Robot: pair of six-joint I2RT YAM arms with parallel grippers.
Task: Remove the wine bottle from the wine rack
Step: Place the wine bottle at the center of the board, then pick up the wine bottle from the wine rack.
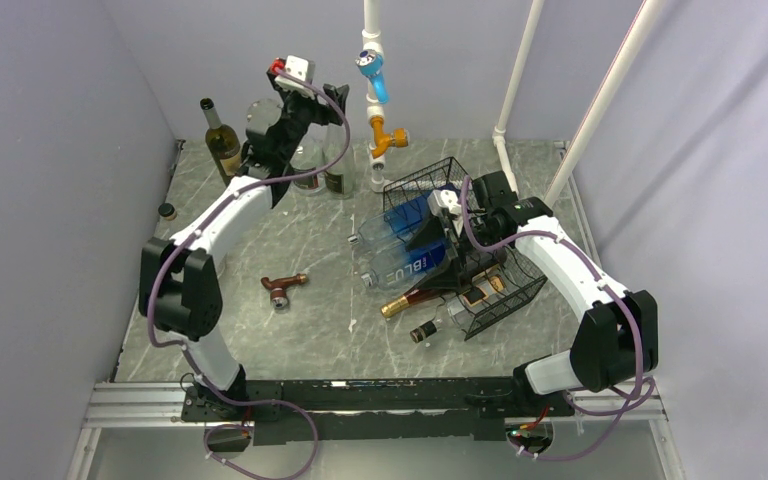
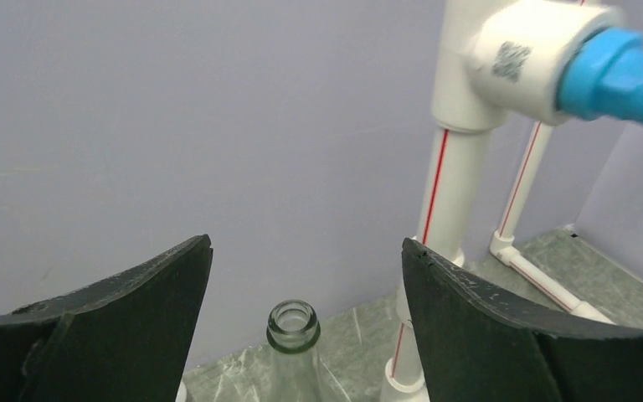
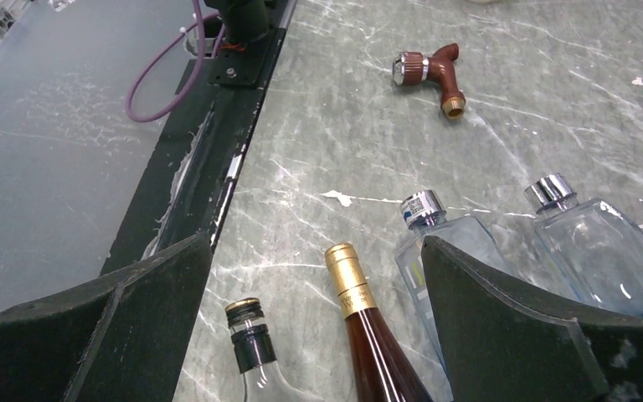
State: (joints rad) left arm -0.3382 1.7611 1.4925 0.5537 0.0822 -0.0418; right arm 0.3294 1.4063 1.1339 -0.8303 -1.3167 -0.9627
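- Grey marble table [image 1: 300, 335], lavender walls [image 1: 50, 150] around it.
- Far left: left gripper [image 2: 306, 251] is raised, jaws wide apart and holding nothing; a clear bottle [image 2: 293, 328] stands below the gap, untouched.
- Centre: a brown tap [image 1: 283, 288] lies loose.
- Right of centre: the black rack [image 1: 508, 303] sits tilted; the wine bottle [image 3: 372, 343] lies in it, gold neck poking out near-left.
- Right gripper [image 3: 316, 243] hangs over the rack, jaws fully spread, empty.
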